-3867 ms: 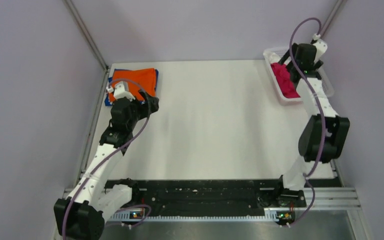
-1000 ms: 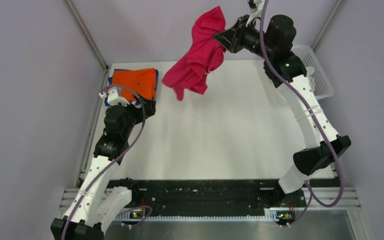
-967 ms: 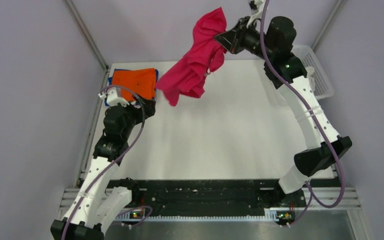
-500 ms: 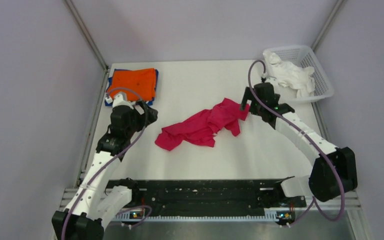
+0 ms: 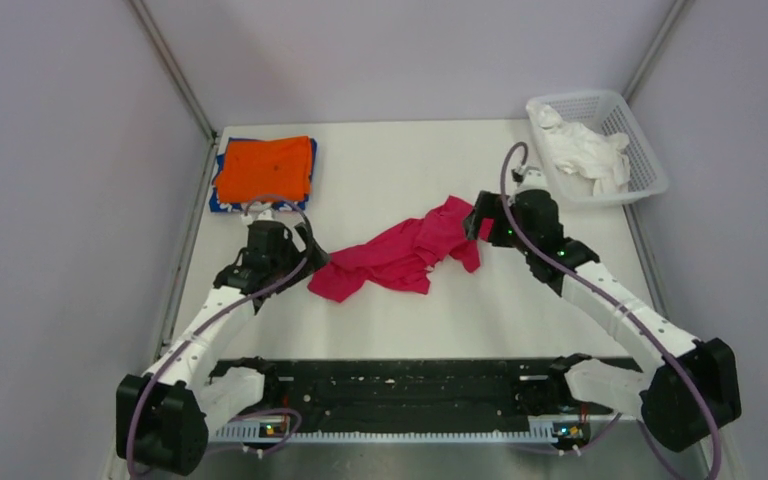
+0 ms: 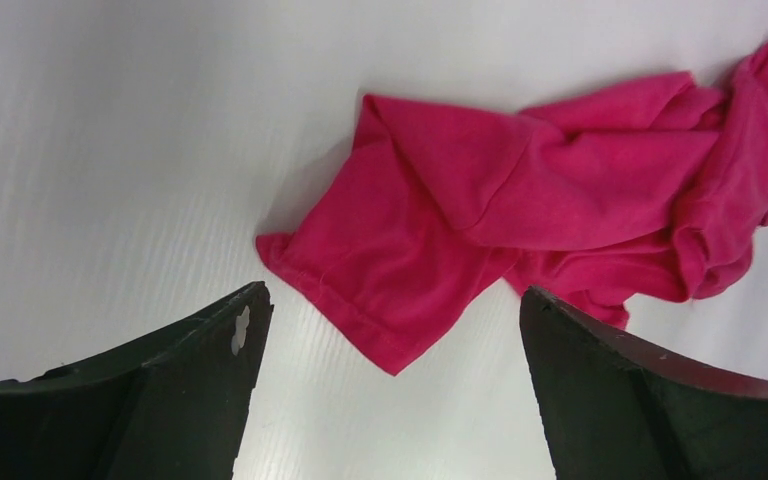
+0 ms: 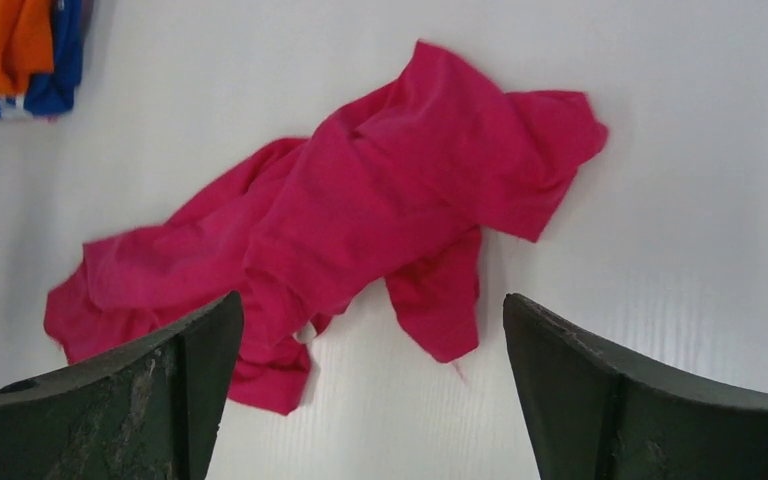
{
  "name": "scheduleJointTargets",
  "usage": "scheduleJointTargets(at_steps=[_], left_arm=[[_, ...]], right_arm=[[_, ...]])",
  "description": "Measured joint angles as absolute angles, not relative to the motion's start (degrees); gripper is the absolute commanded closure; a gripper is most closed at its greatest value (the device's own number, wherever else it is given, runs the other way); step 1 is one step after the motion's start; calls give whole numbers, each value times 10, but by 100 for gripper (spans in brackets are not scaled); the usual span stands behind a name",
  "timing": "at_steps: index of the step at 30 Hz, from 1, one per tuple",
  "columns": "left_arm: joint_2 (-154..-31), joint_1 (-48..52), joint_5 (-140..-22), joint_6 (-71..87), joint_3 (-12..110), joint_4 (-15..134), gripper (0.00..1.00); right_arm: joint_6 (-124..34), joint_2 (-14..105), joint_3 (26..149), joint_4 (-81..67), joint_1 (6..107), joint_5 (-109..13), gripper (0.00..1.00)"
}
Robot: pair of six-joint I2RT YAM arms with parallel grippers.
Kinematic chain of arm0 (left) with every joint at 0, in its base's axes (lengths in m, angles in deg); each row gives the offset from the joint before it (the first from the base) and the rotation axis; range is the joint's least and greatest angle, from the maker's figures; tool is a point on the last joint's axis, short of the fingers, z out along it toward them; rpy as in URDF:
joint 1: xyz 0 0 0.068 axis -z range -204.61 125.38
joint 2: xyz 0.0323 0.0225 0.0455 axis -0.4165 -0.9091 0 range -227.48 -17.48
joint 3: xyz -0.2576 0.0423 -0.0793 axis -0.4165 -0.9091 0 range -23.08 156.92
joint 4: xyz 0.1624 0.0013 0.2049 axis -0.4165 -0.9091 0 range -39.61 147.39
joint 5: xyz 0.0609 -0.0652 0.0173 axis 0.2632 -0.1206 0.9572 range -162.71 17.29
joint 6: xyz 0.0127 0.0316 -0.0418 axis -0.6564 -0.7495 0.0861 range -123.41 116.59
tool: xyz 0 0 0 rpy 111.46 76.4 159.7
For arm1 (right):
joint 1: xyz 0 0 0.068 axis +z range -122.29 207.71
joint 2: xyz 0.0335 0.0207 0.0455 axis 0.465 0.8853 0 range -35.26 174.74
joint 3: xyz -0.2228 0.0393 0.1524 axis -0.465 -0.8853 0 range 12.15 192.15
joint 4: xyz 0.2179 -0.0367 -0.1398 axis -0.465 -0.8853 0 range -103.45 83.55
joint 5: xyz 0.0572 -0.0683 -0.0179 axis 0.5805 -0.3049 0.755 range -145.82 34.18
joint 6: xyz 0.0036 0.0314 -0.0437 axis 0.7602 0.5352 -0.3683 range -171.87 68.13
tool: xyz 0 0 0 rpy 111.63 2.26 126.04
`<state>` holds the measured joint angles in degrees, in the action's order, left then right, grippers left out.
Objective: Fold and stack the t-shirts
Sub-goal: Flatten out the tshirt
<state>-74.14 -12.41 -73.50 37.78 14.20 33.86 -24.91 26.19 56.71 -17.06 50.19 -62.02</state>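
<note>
As it lay crumpled, the magenta-red t-shirt point(image 5: 400, 255) stretched from near-left to far-right.
The left gripper point(image 6: 392, 293) and right gripper point(image 7: 372, 300) flanked its ends, both spread wide and empty.

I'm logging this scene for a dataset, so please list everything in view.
magenta t-shirt: one, magenta-red, crumpled mid-table between the hands
orange t-shirt: one, orange, folded, far left corner, atop the blue one
blue t-shirt: one, blue, under the orange one
basket: one, white mesh, far right corner
cloth: one, white, bunched in the basket
table: one, white
left hand: one, black fingers, open, near the magenta shirt's left end
right hand: one, black fingers, open, near its right end
</note>
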Motion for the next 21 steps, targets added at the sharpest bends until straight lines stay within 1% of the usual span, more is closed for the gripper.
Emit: scheduleJointTargets(at_steps=[2, 5, 11, 16, 18, 20, 21], left_arm=[[-754, -116, -736, 385, 130, 332, 4], [-763, -106, -736, 394, 103, 325, 6], [-803, -98, -740, 409, 74, 339, 10], [-869, -95, -752, 415, 82, 399, 15], [-891, -92, -755, 415, 91, 419, 17], [-911, -87, -755, 415, 101, 435, 21], [-922, -82, -756, 414, 106, 445, 25]], right_arm=[[-264, 294, 572, -165, 536, -609, 3], [-292, 362, 602, -174, 605, -622, 6], [-340, 502, 700, -194, 718, -697, 16], [-354, 593, 754, -199, 755, -748, 23], [-357, 620, 763, -202, 759, -760, 24], [-356, 640, 766, -209, 759, -773, 27], [-356, 647, 767, -210, 759, -780, 28]])
